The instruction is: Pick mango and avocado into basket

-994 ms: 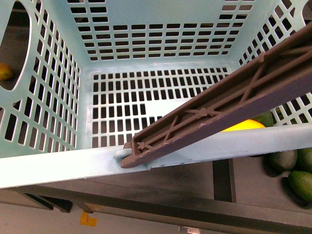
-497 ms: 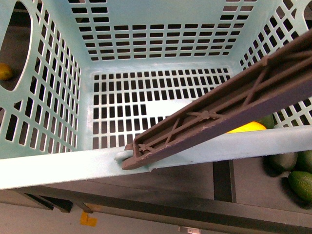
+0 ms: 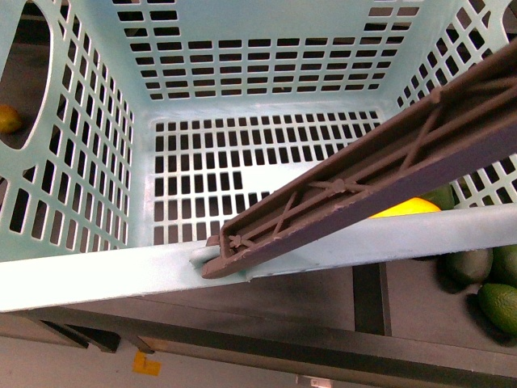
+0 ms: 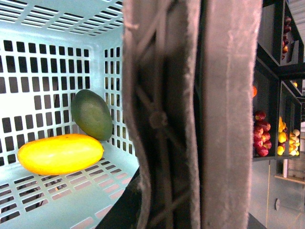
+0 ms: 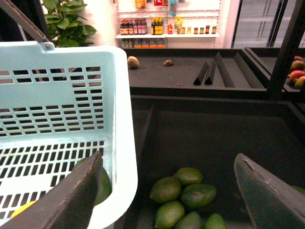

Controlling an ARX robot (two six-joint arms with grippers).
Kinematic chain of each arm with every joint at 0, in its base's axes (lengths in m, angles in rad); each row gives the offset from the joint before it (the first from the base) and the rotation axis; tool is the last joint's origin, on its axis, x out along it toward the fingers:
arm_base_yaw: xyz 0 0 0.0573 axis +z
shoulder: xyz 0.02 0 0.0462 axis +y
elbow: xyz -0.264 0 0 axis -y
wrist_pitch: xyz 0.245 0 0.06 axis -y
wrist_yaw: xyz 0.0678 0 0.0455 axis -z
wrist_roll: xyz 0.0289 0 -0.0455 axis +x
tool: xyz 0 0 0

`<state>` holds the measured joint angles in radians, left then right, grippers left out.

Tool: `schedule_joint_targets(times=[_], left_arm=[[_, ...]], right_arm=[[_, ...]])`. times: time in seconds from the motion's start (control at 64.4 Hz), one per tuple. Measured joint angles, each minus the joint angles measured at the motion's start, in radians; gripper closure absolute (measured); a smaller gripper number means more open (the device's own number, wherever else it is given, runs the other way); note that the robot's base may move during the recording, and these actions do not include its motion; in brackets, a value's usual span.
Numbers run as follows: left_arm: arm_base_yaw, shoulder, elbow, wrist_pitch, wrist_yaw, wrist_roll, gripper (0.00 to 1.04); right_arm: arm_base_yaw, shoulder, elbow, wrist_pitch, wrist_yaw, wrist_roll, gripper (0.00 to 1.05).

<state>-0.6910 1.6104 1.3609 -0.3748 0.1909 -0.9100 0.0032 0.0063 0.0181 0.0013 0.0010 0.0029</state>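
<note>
Inside the basket, at its slotted teal floor, the smooth yellow mango lies touching the dull green avocado at its 1 o'clock; the ribbed brown handle crosses the rim; no writing is legible; the right tool gapes wide, empty; the left tool's state cannot be told.

Light teal slotted basket, brown handle, yellow-orange mango, dark green avocado

Dark display bins sit below; bottles line white shelves beside a leafy plant.
</note>
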Motion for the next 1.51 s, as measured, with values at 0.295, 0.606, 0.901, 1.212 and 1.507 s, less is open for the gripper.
schedule_joint_targets(times=[0.295, 0.606, 0.901, 1.212, 1.507], left_arm=[[0.0, 0.0, 0.0, 0.0, 0.0, 0.0, 0.91], [0.0, 0.0, 0.0, 0.0, 0.0, 0.0, 0.91], [0.0, 0.0, 0.0, 0.0, 0.0, 0.0, 0.91], [0.0, 0.0, 0.0, 0.0, 0.0, 0.0, 0.91], [0.0, 0.0, 0.0, 0.0, 0.0, 0.0, 0.91]], right_arm=[[0.0, 0.0, 0.0, 0.0, 0.0, 0.0, 0.09], [0.0, 0.0, 0.0, 0.0, 0.0, 0.0, 0.09], [0.0, 0.0, 0.0, 0.0, 0.0, 0.0, 0.09], [0.0, 0.0, 0.0, 0.0, 0.0, 0.0, 0.09], [0.0, 0.0, 0.0, 0.0, 0.0, 0.0, 0.09]])
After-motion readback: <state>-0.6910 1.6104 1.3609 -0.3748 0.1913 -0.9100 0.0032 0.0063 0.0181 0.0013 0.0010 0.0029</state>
